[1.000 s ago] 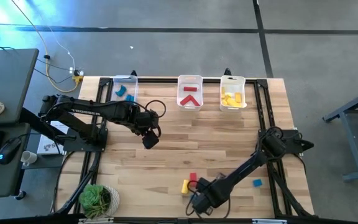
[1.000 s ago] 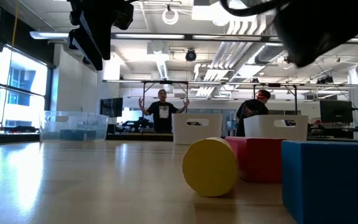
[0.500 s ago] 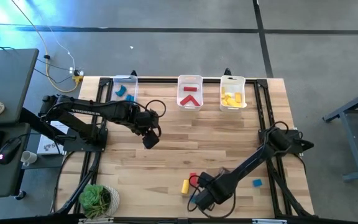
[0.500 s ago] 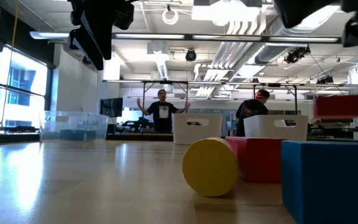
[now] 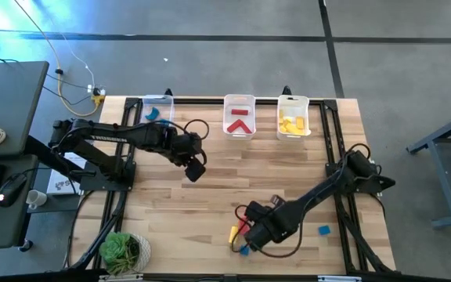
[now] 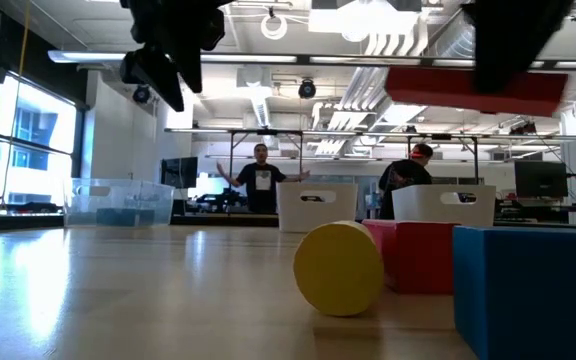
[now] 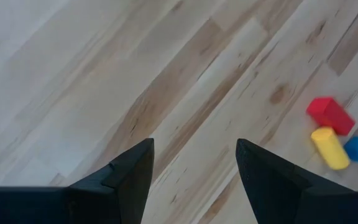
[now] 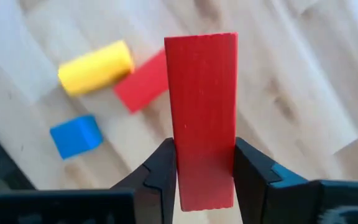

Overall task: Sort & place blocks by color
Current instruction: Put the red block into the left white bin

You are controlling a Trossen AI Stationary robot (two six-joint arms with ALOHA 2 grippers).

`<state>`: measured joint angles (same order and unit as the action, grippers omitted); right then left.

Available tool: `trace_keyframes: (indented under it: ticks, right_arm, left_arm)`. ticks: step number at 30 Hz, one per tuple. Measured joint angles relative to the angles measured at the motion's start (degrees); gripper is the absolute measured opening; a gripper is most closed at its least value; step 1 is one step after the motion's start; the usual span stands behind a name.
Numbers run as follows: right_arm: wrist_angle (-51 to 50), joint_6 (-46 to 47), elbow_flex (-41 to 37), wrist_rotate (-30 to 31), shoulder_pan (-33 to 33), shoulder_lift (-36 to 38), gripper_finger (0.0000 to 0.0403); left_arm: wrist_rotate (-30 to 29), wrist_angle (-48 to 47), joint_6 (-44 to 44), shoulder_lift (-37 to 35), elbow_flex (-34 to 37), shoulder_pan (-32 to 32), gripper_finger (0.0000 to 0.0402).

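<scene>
Two robot arms over the table

The left gripper (image 5: 195, 170) hangs above the middle with its fingers (image 7: 132, 174) apart. The right gripper (image 8: 205, 165) is low near the front edge, fingers squeezed on a red block (image 8: 202, 106).

From the level camera the blue block (image 6: 531, 290) runs off the lower right of the frame. In the overhead frame the right tool (image 5: 250, 227) blocks most of the red bar it carries. The blue pieces in the clear bin (image 5: 157, 114), upper left, are two in number.
</scene>
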<state>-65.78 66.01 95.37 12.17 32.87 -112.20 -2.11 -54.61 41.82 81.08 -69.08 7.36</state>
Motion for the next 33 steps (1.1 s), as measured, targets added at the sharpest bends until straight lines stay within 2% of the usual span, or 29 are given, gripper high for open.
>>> trace_keyframes:
  ticks: [4,20,33]
  right_arm:
    - [0.00,-2.22,0.02,2.43,-2.19,1.43,0.0096]
    - [0.40,-17.31,0.15,4.29,-14.53,3.90,0.0099]
    - [0.45,-23.71,0.24,4.34,-20.23,4.00,0.0099]
  left_arm:
    - [0.35,2.36,-0.88,0.00,0.00,2.15,0.0216]
    - [10.66,12.37,-6.68,0.00,0.00,11.26,0.0216]
    - [10.54,12.60,-12.05,0.00,0.00,16.74,0.0216]
